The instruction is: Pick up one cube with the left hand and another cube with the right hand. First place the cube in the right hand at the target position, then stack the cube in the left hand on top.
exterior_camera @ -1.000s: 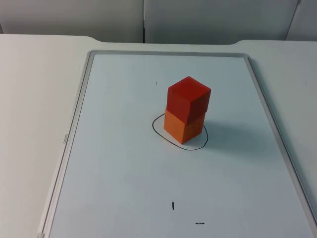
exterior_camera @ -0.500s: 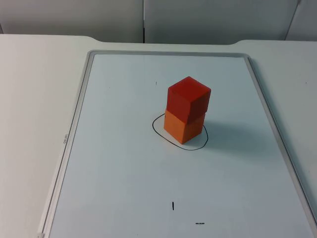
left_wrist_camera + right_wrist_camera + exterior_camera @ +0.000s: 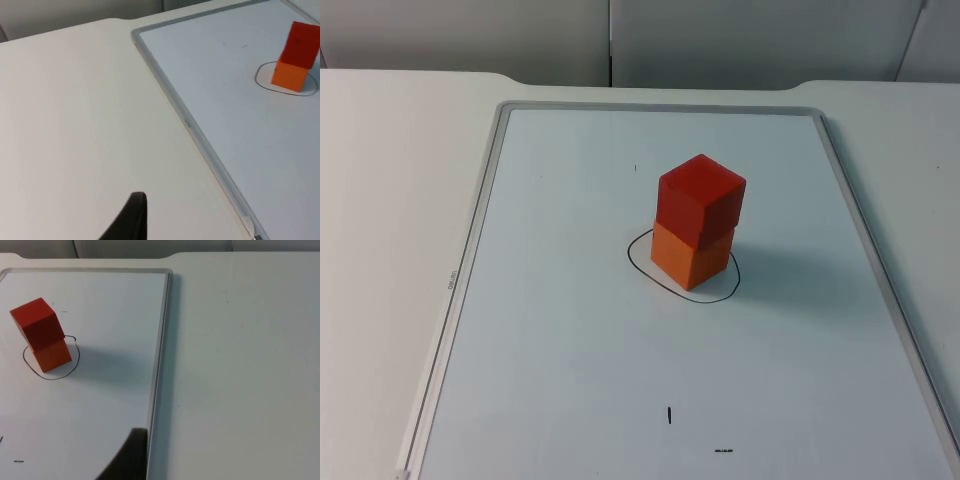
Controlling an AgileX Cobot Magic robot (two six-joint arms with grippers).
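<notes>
- A red cube sits stacked on an orange cube, turned slightly so its edges do not line up with the one below.
- The orange cube rests inside a hand-drawn black ring near the middle of a whiteboard that lies flat on the white table.
- The whiteboard's grey frame runs parallel to the table's side edges; its far edge lies close to the grey partition wall.
- The left claw hangs over bare table outside the whiteboard's left frame, well apart from the stack; one dark fingertip is visible, and whether it is spread or pressed together I cannot tell.
- The right claw hangs about over the whiteboard's right frame, also well apart from the cubes; its spread probably cannot be judged from the single fingertip in view.
- The left arm is moving slowly; the right arm waits.
</notes>
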